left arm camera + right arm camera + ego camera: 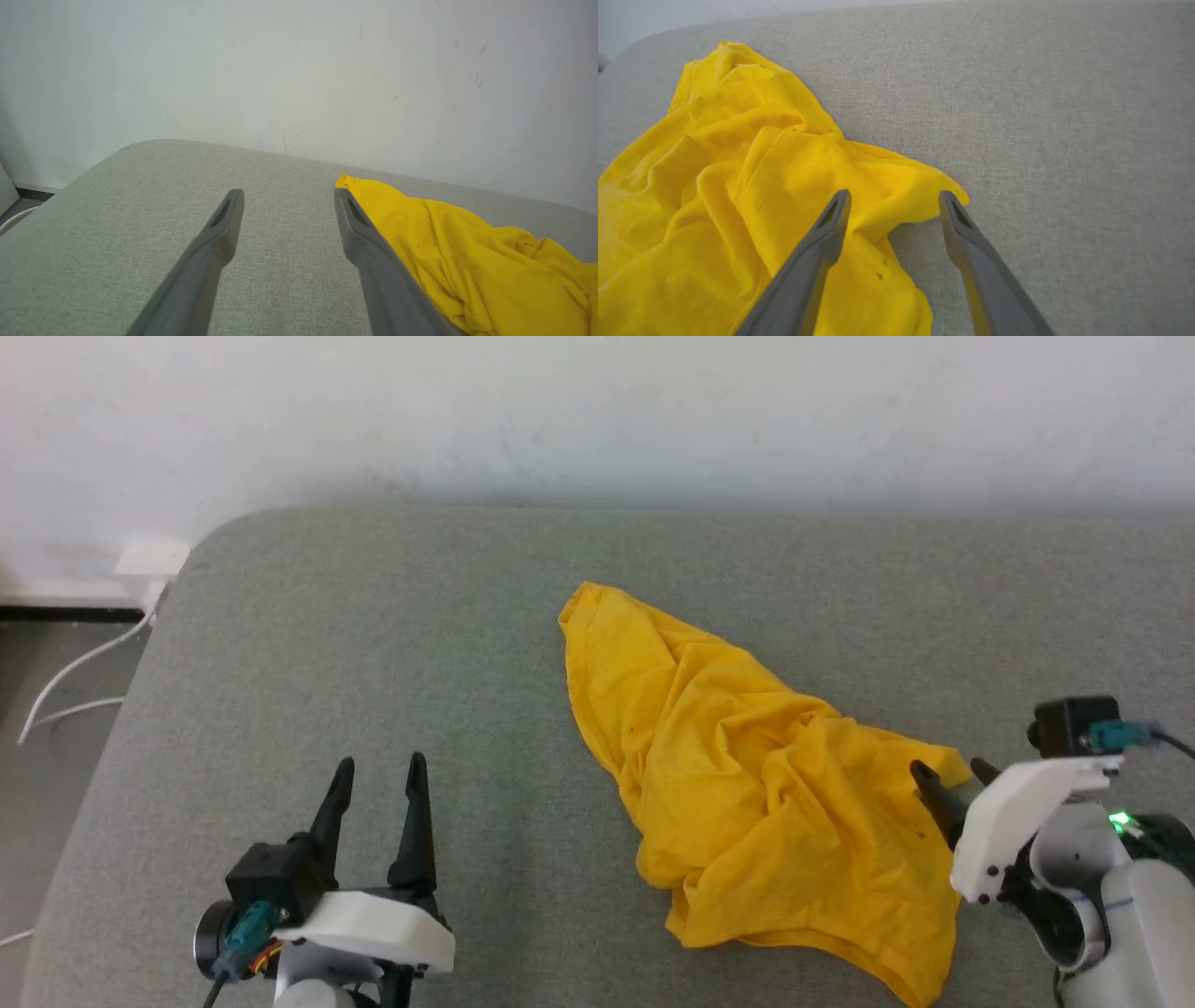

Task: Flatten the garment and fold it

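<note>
Garment (747, 784) is seen crumpled on the grey upholstered surface (373, 616) and is judged light, soft and limp, best pinched at an edge corner. The right claw (894, 198) is spread wide over one corner, with nothing gripped. The left claw (378, 765) is spread wide and empty, well apart from the cloth.

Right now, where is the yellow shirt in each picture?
Head view: yellow shirt crumpled, from the centre to the lower right.
Left wrist view: yellow shirt at the lower right.
Right wrist view: yellow shirt across the left half.
Shared landmark: its pointed corner toward the white wall, on the grey cushion.
</note>
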